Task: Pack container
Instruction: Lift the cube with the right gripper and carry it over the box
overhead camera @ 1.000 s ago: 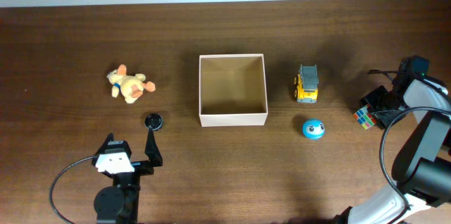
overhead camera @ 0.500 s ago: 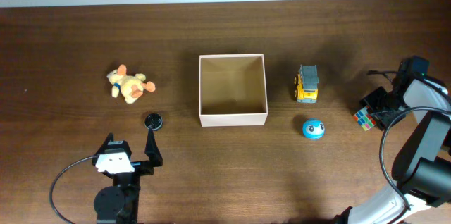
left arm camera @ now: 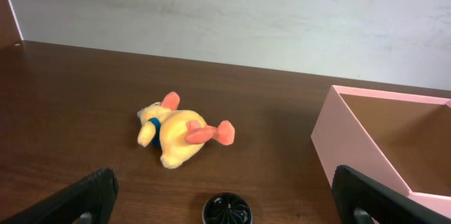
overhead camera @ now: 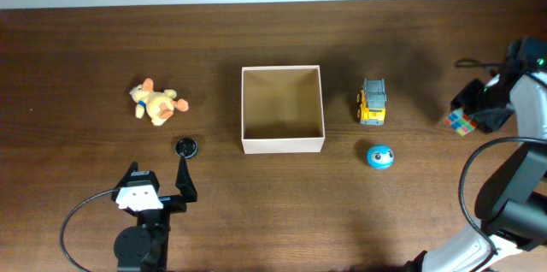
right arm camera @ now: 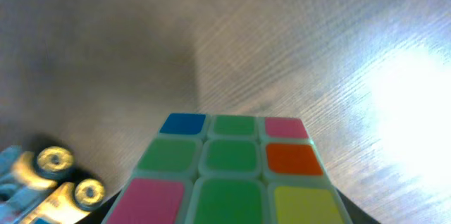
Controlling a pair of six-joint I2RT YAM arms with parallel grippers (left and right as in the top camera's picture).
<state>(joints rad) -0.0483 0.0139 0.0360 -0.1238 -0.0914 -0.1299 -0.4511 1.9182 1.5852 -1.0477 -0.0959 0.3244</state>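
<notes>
We are seeing the container [overhead camera: 282,144] sitting mid-surface [overhead camera: 85,41], open side up, its square sides lying parallel to the surface edges. Our right end effector [overhead camera: 469,115], at the far right, is clamping a colour cube [overhead camera: 460,123]. Our left end effector [overhead camera: 158,176], fingers apart, is pointing toward a black disc [overhead camera: 186,146].

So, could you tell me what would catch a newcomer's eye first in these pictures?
The open cardboard box sits mid-table, nothing in it. A yellow plush duck lies to its left, and at the far right the right end effector holds a colourful puzzle cube.
</notes>
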